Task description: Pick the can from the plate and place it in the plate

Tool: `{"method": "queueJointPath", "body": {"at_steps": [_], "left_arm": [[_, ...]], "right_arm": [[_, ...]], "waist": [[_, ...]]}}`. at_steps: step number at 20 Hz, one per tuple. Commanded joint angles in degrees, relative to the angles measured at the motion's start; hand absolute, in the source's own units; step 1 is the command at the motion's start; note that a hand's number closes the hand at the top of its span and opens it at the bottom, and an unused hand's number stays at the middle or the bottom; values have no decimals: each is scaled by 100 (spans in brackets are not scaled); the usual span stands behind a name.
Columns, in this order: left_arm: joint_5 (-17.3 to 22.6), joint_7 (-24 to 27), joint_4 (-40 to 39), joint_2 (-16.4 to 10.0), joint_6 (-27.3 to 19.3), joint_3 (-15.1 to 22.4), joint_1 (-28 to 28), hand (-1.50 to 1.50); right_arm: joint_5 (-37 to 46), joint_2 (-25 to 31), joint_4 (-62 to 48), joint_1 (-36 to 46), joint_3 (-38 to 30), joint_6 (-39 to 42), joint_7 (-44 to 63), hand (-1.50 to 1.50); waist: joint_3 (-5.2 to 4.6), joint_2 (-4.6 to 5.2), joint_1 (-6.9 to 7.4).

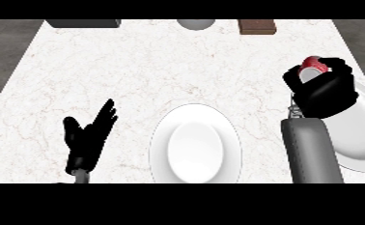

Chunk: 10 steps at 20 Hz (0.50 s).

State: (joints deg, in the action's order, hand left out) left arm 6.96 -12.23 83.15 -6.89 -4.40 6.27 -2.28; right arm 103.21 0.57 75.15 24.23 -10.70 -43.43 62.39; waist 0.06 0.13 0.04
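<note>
Our right hand (321, 91) has its fingers curled round the red-and-white can (312, 67), held near the right plate (354, 144), and we reckon that letting go short of the middle plate (160, 137) could tip it on the rim.

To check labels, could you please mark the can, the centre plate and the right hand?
can (312, 64): head view, red top
centre plate (159, 144): head view, left rim
right hand (324, 91): head view, its back
</note>
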Motion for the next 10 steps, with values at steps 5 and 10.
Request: {"method": "queueJointPath", "body": {"at_steps": [5,10], "left_arm": [[68,-72,-4,-57,144,-56,-8,0],[133,-159,-102,-108,179,-239,244,0]], "right_arm": [[-608,262,-243,-789,-1012,-1744,22,150],[-2241,1272,-856,-715,-1197,-2015,-798,150]], "waist": [[1,-3,2],[0,-6,-1]]}}
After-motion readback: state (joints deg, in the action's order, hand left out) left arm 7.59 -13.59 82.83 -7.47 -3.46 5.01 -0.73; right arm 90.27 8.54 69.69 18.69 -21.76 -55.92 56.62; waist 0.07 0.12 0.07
